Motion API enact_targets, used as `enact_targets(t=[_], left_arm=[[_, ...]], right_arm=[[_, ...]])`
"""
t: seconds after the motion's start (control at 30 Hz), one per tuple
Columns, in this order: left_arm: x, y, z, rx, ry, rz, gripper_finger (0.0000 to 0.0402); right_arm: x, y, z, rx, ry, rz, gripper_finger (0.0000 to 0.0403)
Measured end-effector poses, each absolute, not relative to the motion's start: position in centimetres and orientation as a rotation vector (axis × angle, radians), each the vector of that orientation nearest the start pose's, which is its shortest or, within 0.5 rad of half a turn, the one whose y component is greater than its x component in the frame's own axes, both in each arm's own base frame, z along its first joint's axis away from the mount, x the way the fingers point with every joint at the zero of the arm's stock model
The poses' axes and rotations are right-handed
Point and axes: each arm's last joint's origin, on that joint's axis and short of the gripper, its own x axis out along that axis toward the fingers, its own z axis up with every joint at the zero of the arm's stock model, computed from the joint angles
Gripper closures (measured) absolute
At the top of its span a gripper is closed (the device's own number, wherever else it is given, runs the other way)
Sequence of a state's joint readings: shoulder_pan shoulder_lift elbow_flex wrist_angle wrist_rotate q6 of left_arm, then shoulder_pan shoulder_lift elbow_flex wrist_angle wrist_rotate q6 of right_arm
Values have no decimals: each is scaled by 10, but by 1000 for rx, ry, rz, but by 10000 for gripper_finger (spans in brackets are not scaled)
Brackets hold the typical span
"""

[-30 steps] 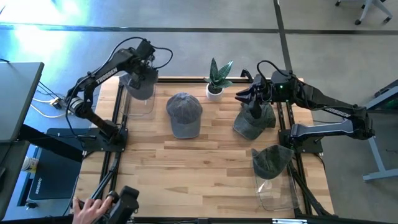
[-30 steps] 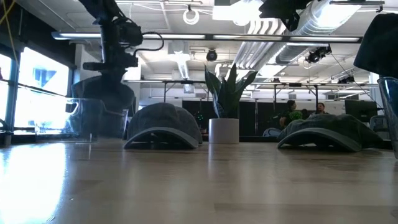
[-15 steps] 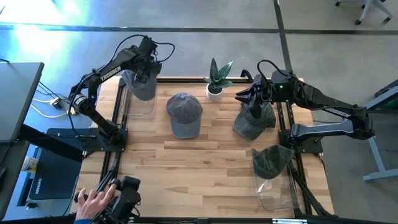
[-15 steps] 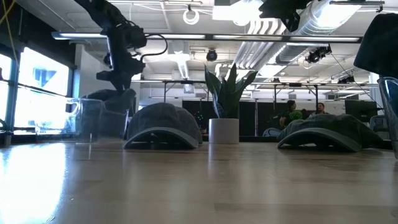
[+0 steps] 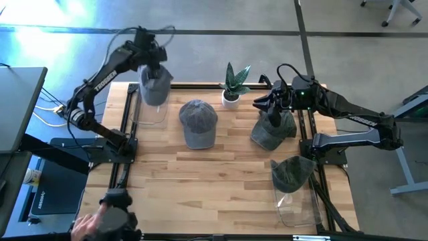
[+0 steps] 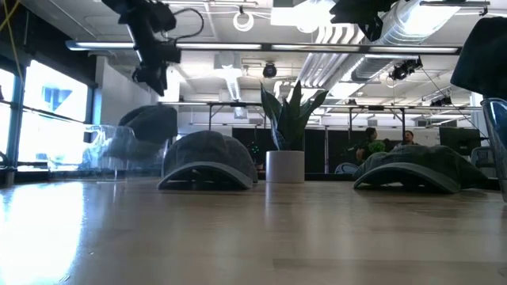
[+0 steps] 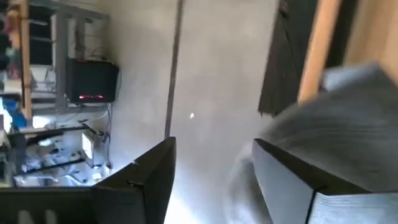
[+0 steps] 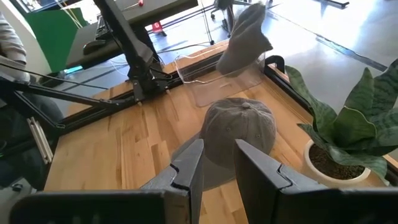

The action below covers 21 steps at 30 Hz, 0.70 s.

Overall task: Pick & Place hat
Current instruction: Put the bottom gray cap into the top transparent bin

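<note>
Several grey hats are in view. One hat [image 5: 154,86] sits on the clear container [image 5: 151,112] at the table's far left, draped over its rim. My left gripper [image 5: 151,63] hangs open just above it [image 6: 155,77], touching nothing. A second hat [image 5: 198,123] lies crown up in the middle of the table. A third [image 5: 273,132] lies at the right, below my right gripper [image 5: 263,104], whose fingers [image 8: 219,152] stand slightly apart with nothing between them. Another hat [image 5: 292,172] rests on a clear container [image 5: 295,206] at the near right.
A potted plant [image 5: 233,87] stands at the far edge, between the middle hat and my right arm. A person's hand [image 5: 85,227] holds a device beyond the table's near left corner. Bare wood [image 5: 200,181] stretches along the near half of the table.
My left gripper has opened and let go of the hat, then risen and drawn back toward the far edge. The hat stays on the far-left container. The person's hand at the near left has shifted.
</note>
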<state>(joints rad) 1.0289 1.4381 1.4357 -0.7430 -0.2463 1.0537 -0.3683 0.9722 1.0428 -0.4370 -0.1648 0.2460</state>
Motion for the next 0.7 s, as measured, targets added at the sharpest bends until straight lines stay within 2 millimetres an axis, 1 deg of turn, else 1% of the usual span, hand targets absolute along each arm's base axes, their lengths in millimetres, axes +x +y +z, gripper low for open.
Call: enact_targets(t=[0.13, 0.23, 0.4, 0.63, 0.67, 0.7], left_arm=[[137, 267, 381, 472, 1132, 763, 237], [128, 269, 391, 420, 1065, 753, 267], [129, 265, 390, 412, 1040, 655, 307], [128, 259, 396, 430, 1000, 622, 376], [130, 260, 398, 403, 946, 633, 387], [132, 262, 402, 336, 835, 657, 394]], right_arm=[[190, -68, 364, 337, 329, -245, 321], [189, -68, 364, 326, 329, -246, 321], [190, -69, 364, 311, 332, -255, 321], [190, -70, 364, 290, 331, -310, 321], [190, -71, 364, 286, 331, -318, 321], [190, -71, 364, 280, 331, -326, 321]])
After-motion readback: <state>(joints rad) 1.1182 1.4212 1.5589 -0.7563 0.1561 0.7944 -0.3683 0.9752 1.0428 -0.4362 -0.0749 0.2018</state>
